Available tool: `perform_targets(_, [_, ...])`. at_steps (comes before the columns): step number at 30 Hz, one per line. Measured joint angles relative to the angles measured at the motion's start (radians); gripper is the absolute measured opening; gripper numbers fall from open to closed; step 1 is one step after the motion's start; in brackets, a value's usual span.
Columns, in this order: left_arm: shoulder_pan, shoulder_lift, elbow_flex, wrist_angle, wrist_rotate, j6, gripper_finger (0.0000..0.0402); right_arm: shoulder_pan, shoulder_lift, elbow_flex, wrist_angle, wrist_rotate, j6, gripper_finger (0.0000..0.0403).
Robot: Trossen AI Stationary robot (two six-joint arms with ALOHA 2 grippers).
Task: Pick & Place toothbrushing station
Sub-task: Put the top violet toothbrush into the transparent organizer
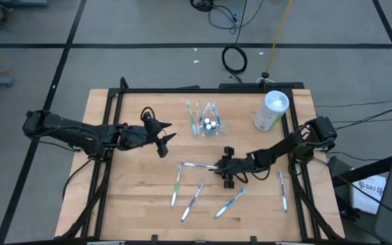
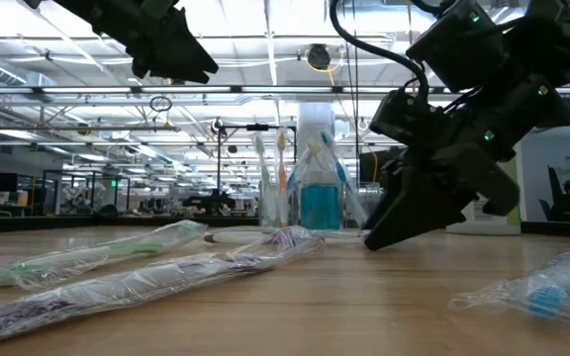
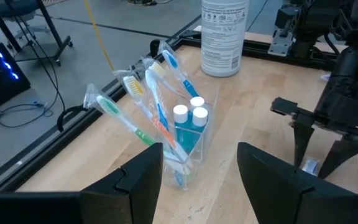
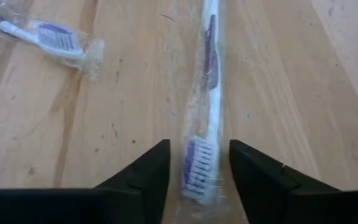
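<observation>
A small clear plastic cup [image 1: 209,124] stands at the table's far middle, with several wrapped toothbrushes and teal tubes [image 3: 190,124] upright in it. More wrapped toothbrushes lie flat on the wood. One is a white and purple toothbrush [image 1: 196,165] at mid-table, and others lie nearer the front [image 1: 177,187] [image 1: 229,203] [image 1: 282,189]. My right gripper [image 4: 199,152] is low over the white and purple toothbrush, open, one finger on each side of its bristle head [image 4: 201,165]. My left gripper [image 3: 201,155] hovers open, above the table and left of the cup. My right gripper has its fingers on either side of the bristle head [image 4: 197,177] of the wrapped toothbrush, slanting down from the table's right and lying along the brush. The brush lies flat on the table. Whether the fingers [image 4: 148,174] touch the wrapper I cannot tell.
A taller white cylindrical container [image 1: 271,111] stands at the far right corner. A black frame rail [image 1: 107,136] runs around the tabletop. Bare wood lies between the cup and the loose toothbrushes.
</observation>
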Motion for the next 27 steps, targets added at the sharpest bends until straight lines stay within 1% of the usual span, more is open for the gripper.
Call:
perform_targets(5, [0.000,0.000,0.000,-0.002,0.000,0.000,0.0214,-0.006,0.000,0.000,-0.007,-0.011,0.008,0.0102])
perform_targets(8, [0.000,0.000,0.000,-0.002,0.000,0.000,0.0214,-0.006,0.001,0.000,-0.005,-0.011,0.007,0.0079])
perform_targets(13, [0.000,0.000,0.000,-0.002,0.000,0.000,0.0214,-0.007,-0.011,0.000,-0.006,-0.018,-0.009,0.0056])
perform_targets(16, [0.000,0.000,0.000,-0.002,0.000,0.000,0.0214,-0.008,-0.043,-0.002,-0.030,0.001,-0.045,0.0050])
perform_targets(18, [0.000,0.000,0.000,-0.001,0.000,0.000,0.0214,-0.008,-0.081,-0.003,-0.048,0.043,-0.075,0.0049])
perform_targets(21, [0.000,0.000,0.000,-0.001,0.000,0.000,0.0214,-0.007,-0.166,-0.002,-0.108,0.154,-0.150,0.0049])
perform_targets(24, [0.000,0.000,0.000,-0.001,0.000,0.000,0.0214,-0.008,-0.252,-0.002,-0.173,0.268,-0.291,0.0048])
perform_targets(27, [0.000,0.000,0.000,-0.001,0.000,0.000,0.0214,-0.007,-0.343,0.013,-0.216,0.369,-0.469,0.0048])
